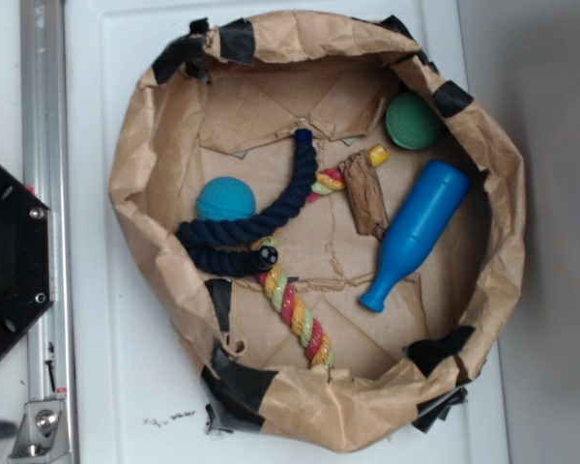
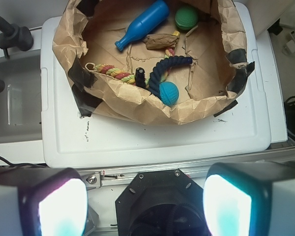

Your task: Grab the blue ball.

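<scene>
Nearest in the wrist view: the pincer [image 2: 145,209], its two pads [image 2: 61,206] glowing pale and standing spread wide apart with nothing between them; held well back from the bowl, above the black base and the metal rail, so not yet over the target; absent from the exterior view.

Next, the white worktop [image 2: 137,137], bare in front except for a few dark specks; serving as stand for the paper bowl [image 1: 140,145], a crumpled brown-paper basin patched with black tape at the rim, probably to keep the walls up and the toys from rolling away.

Just inside the near wall, as the wrist view shows: the blue ball [image 1: 225,200], teal with faint grooves, resting on the paper floor; touching, or very nearly, the dark navy rope [image 1: 280,203] that curves around one side of it; likely kept from rolling by that rope and the wall; top seems free, so reachable from above, though the rope may catch a finger.

Beyond: the striped rope [image 1: 295,314] in yellow, pink and green, running under the navy one; a brown piece of wood [image 1: 365,193] near the middle.

Farthest: the long blue pin-shaped toy [image 1: 416,232], lying slanted; the dark green ball [image 1: 412,121] against the far wall, well apart from the blue one.
</scene>
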Robot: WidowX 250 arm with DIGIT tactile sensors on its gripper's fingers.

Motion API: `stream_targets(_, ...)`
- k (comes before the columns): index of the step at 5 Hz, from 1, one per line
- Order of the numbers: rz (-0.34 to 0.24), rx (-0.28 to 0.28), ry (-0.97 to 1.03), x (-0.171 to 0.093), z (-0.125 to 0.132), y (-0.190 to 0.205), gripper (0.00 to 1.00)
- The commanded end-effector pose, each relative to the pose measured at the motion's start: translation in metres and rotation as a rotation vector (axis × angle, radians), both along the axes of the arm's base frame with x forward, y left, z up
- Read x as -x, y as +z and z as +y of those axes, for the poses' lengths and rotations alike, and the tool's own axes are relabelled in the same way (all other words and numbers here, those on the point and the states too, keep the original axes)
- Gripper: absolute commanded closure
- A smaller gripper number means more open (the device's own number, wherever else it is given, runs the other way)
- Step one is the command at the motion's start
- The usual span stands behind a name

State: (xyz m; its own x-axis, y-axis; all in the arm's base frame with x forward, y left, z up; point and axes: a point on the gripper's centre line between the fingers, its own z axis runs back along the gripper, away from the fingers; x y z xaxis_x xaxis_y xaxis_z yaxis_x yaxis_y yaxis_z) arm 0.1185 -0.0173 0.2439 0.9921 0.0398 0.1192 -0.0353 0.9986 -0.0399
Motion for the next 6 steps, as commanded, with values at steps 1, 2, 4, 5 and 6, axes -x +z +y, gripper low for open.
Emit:
stream_targets(1,0.0,0.0,0.0,0.0,0.0,0.0,0.0)
stream_targets(2,-0.045,-0.065,0.226,-0.05,0.025,-0.044,0.0)
stream_targets(4,-0.091,0.003,0.562,-0.129,0.063,-0.1,0.0)
stream_targets(5,-0.038,-0.011,0.736,-0.137,0.072,-0.143,0.0)
stream_targets(6,0.052,-0.04,0.762,-0.127,0.053,-0.17,0.0)
